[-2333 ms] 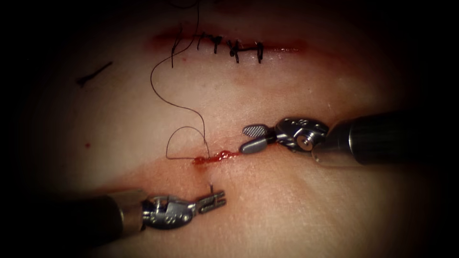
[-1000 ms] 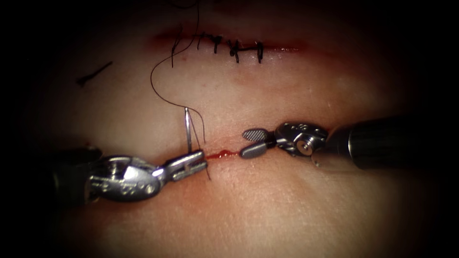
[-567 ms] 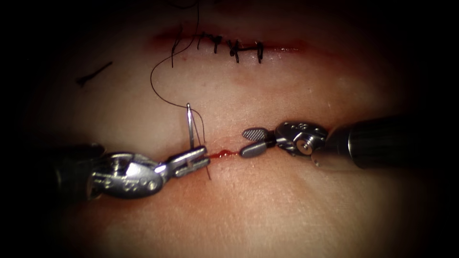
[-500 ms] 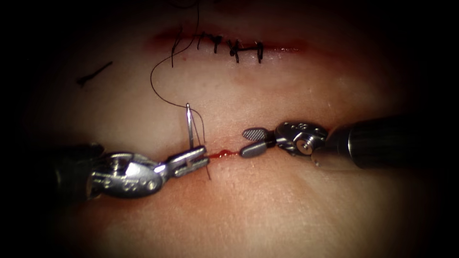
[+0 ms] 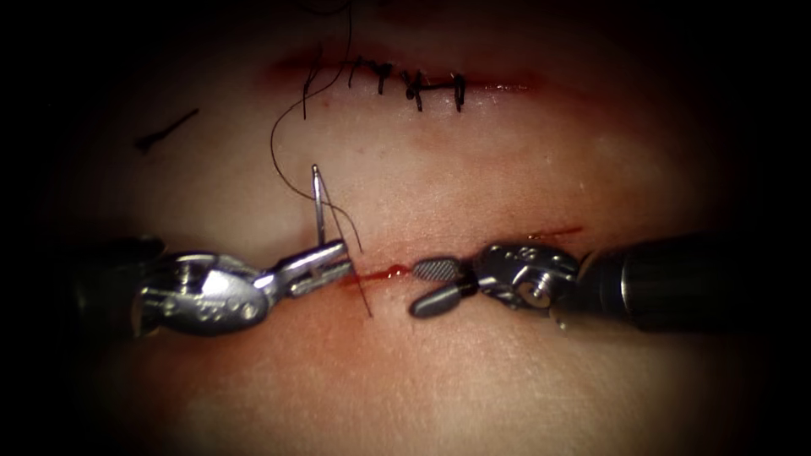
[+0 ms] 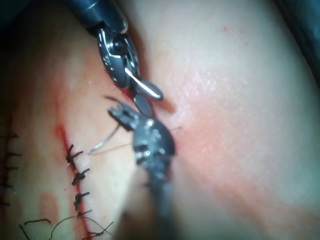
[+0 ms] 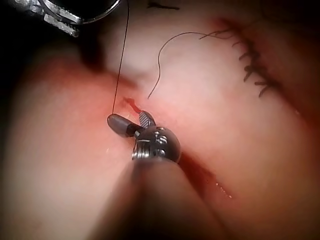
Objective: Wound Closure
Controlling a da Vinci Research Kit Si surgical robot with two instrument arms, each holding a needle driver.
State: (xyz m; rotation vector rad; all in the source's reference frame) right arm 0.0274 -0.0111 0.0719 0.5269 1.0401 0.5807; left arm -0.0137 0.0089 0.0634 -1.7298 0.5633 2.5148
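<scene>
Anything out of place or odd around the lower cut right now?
Nothing alarming. The left tool holds the needle upright, clear of the tissue, thread trailing. The right tool is open, holding nothing. Red fluid pools along the cut. A loose cut thread end lies far left.

A row of black knotted stitches [image 5: 405, 83] closes 1 reddish upper cut (wet and red at its right end). 1 short black thread scrap [image 5: 166, 131] lies well to its left.

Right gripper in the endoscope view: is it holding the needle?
No: the right gripper is open and empty by the cut, while the left gripper is shut on the needle, clear of the tissue.
</scene>
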